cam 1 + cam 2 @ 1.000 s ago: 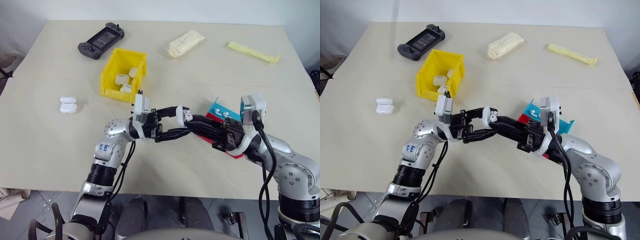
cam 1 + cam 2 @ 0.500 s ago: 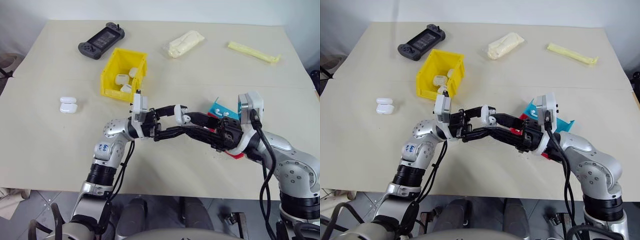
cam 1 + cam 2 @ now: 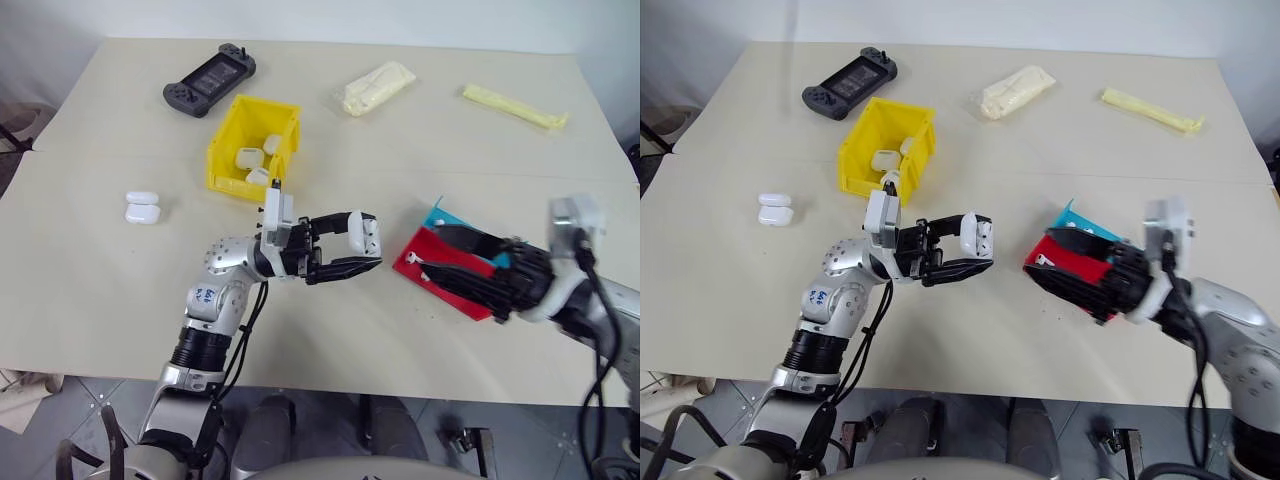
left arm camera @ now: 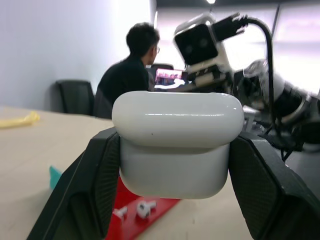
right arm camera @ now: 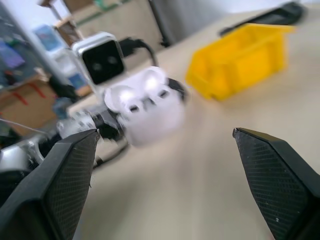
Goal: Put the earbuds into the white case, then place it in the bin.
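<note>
Left gripper [image 3: 358,250] is clamped on the small glossy white pebble-shaped charging case [image 3: 365,236], held above the cream matte bench [image 3: 100,280] between the yellow bin and the red tray. In the right wrist view the case lid stands flipped up and two white earbud heads [image 5: 145,97] sit in the sockets, so by my reading the loading step looks done. In the left wrist view the lid reads as a rounded cap over the body [image 4: 175,145]; whether it is fully shut I cannot tell.

Right gripper [image 3: 447,262] hangs over the flat red and blue tray [image 3: 412,262], its black textured fingers spread wide, holding nothing. Two tiny glossy white stemmed earbuds [image 3: 418,268] lie loose on the tray's red part, apparently a spare pair.

Left to do, as I judge it: close the lid if it is open, then carry the case to the bright yellow thick-rimmed open-top plastic bin [image 3: 222,160], which stands well apart from the held case, towards the far side of the bench. The bin already holds several similar white cases [image 3: 248,158].

Materials: case is hard, smooth and slippery-looking; gripper pads are ribbed black rubber; bin is rigid moulded plastic.

Another white case [image 3: 141,207] rests on the bench off to the robot's left.
</note>
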`<action>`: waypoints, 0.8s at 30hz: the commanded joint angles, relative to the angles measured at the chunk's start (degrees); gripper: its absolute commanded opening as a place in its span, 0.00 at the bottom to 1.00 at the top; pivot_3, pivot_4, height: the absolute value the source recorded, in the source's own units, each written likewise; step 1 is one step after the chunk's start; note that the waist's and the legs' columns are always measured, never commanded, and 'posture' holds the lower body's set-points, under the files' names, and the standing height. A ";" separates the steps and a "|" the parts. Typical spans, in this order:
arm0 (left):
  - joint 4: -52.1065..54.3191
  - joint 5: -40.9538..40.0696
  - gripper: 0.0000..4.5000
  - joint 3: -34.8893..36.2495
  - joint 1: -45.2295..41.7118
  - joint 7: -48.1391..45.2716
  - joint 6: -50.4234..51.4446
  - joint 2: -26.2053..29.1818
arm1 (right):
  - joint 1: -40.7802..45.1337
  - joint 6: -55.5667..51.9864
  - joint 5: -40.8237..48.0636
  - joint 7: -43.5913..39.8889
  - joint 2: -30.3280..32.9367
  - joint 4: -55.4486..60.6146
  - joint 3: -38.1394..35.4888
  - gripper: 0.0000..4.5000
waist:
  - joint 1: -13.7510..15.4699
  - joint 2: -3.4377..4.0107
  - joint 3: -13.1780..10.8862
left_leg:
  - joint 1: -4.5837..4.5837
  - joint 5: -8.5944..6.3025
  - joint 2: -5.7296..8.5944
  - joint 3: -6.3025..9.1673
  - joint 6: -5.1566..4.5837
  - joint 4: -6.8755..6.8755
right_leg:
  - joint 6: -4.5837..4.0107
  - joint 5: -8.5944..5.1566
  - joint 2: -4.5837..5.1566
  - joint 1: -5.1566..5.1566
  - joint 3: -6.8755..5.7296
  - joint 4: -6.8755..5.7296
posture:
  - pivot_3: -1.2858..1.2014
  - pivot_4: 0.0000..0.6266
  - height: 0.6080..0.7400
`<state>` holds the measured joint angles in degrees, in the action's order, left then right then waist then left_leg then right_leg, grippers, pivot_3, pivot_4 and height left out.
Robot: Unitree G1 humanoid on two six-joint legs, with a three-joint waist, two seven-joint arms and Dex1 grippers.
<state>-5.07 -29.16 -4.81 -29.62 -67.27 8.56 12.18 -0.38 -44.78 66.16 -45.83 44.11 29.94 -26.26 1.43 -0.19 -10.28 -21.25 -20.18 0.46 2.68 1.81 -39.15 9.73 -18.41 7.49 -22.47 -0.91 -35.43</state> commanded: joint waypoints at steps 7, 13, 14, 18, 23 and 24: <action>-2.02 5.23 0.62 -1.75 -1.59 -1.78 -4.90 4.40 | -8.76 9.17 -12.53 -6.70 2.67 -7.66 -7.41 0.79 | -0.09 0.00 0.00 | 0.05 0.00 0.00 -0.05 -0.02 0.00 | 0.00 0.00 -0.02 0.01 0.03 -0.03 | 0.52 0.24 1.00; -3.83 9.95 0.62 -4.75 -3.23 -1.81 -7.77 5.24 | -3.28 8.94 -14.64 -5.73 3.49 -2.65 0.53 0.32 | -0.25 0.00 0.00 | 0.09 0.01 -0.02 -0.07 -0.01 0.00 | 0.00 0.00 -0.04 0.00 0.06 -0.06 | 0.52 0.24 1.00; -4.02 10.74 0.62 -5.27 -3.49 -1.76 -8.21 5.27 | -2.08 8.33 -14.48 -5.49 3.75 -1.76 1.91 0.24 | -0.23 0.00 0.00 | 0.09 0.01 -0.03 -0.06 -0.01 0.00 | 0.00 0.00 -0.04 0.00 0.06 -0.06 | 0.52 0.24 1.00; -4.43 15.52 0.62 -8.64 -5.38 -0.10 -8.48 5.09 | 8.29 3.97 -12.64 -2.95 3.65 2.32 10.34 0.01 | -0.10 -0.02 -0.01 | 0.06 0.02 -0.02 -0.02 -0.01 -0.03 | 0.00 0.00 -0.02 0.00 0.04 -0.03 | 0.52 0.24 1.00; -4.82 19.18 0.62 -11.92 -6.74 0.75 -7.72 5.16 | 19.20 -1.36 -11.74 0.25 2.42 2.20 17.93 0.01 | 0.00 -0.02 -0.01 | 0.02 0.02 -0.03 0.06 0.01 -0.01 | 0.00 0.00 -0.04 -0.01 -0.01 -0.01 | 0.52 0.24 1.00; -4.78 19.42 0.62 -12.26 -6.89 1.05 -7.18 5.00 | 20.46 -2.11 -11.83 0.67 2.21 1.84 19.02 0.01 | 0.04 -0.02 -0.01 | 0.00 0.02 -0.02 0.07 0.01 0.00 | 0.00 0.00 -0.03 -0.01 -0.03 0.02 | 0.52 0.24 1.00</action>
<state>-10.68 -10.19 -16.73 -35.86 -66.86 1.12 17.34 19.39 -45.89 53.90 -45.87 46.61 31.26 -7.75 1.47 -0.21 -10.29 -21.32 -20.17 0.47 2.76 1.81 -39.15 9.73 -18.41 7.48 -22.51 -0.95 -35.37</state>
